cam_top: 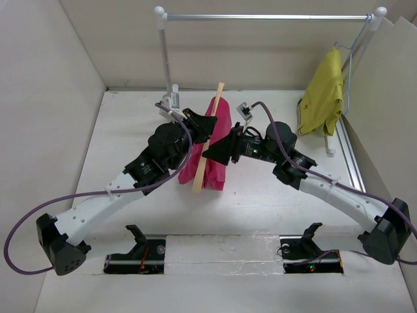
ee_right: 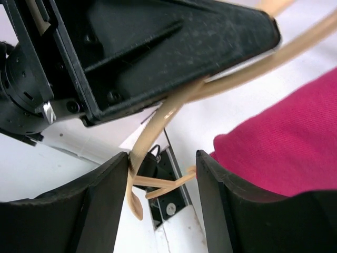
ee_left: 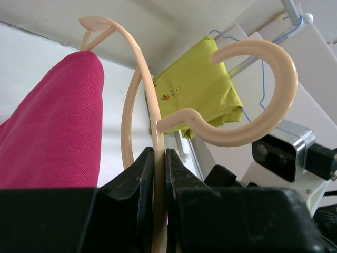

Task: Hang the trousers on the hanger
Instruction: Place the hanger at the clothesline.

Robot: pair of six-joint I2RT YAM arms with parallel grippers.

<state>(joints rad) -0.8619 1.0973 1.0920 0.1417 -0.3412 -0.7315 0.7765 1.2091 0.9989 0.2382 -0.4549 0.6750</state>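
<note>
The left gripper (ee_left: 159, 158) is clenched on the smooth, pale plastic hanger (ee_left: 287, 79). Its black jaws pinch the thin curved arm just below the round C-shaped hook. The right gripper (ee_right: 163, 155) stands spread, with the hanger's slim tip between its fingers, close against the one at 9 o'clock. Soft, finely woven magenta trousers (cam_top: 219, 116) drape along the hanger over the middle of the white table (cam_top: 273, 195). At 2 o'clock a crumpled mustard garment (cam_top: 324, 94) hangs beneath the metal rail (cam_top: 267, 17).
</note>
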